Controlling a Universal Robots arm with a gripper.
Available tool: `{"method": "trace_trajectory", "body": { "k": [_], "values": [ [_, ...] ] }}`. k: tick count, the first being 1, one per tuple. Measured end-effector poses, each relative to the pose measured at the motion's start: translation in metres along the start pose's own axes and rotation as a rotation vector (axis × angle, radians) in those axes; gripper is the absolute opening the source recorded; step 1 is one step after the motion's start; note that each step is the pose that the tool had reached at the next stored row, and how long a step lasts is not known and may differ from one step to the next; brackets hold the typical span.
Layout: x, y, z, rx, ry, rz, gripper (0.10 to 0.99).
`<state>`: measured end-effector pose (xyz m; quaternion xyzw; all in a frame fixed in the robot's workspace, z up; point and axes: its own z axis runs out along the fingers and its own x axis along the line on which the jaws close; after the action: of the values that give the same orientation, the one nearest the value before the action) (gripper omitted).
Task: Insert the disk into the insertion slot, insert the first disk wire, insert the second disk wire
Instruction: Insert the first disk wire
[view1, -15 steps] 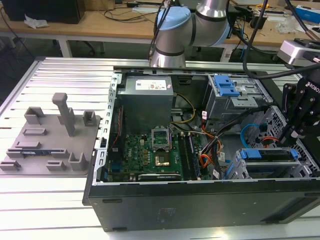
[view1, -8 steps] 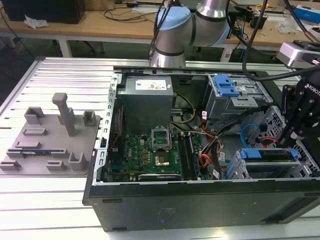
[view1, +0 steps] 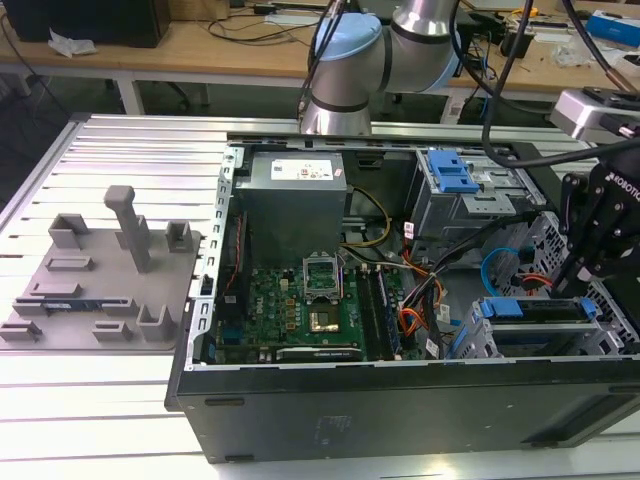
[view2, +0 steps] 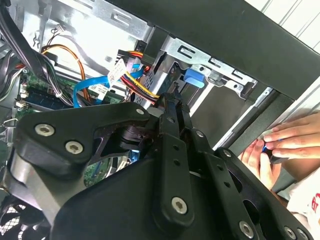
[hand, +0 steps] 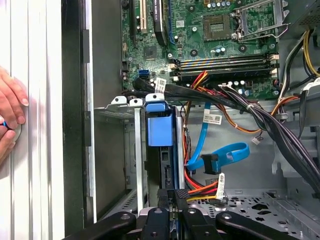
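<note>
The disk (view1: 518, 308), in its blue carrier, sits inside the silvery insertion slot (view1: 475, 338) at the case's corner on the exterior view's right. In the first wrist view the disk's blue frame (hand: 160, 125) stands in the cage (hand: 117, 107). My gripper (hand: 170, 199) hangs just behind the disk, shut on the black plug of a red, yellow and black disk wire (hand: 200, 190). The second wrist view shows the gripper (view2: 170, 102) at that same wire bundle (view2: 137, 80), near the blue frame (view2: 192, 77). A blue flat disk wire (hand: 225, 152) loops loose beside it. In the exterior view the gripper (view1: 580, 275) is above the cage.
A person's hand (hand: 10, 110) holds a small blue object outside the case wall; it also appears in the second wrist view (view2: 285, 145). A black cable bundle (hand: 260, 115) crosses above the cage. The motherboard (view1: 300, 305), grey power supply (view1: 295, 195), blue-latched bay (view1: 450, 175) and grey fixture (view1: 100, 270) lie around.
</note>
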<state>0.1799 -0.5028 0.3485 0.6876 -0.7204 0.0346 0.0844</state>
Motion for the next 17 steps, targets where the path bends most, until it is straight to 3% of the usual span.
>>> {"method": "trace_trajectory", "body": {
  "k": [17],
  "values": [
    [0.0007,-0.0002,0.0030,-0.001,-0.0004,0.007,0.165]
  ]
}}
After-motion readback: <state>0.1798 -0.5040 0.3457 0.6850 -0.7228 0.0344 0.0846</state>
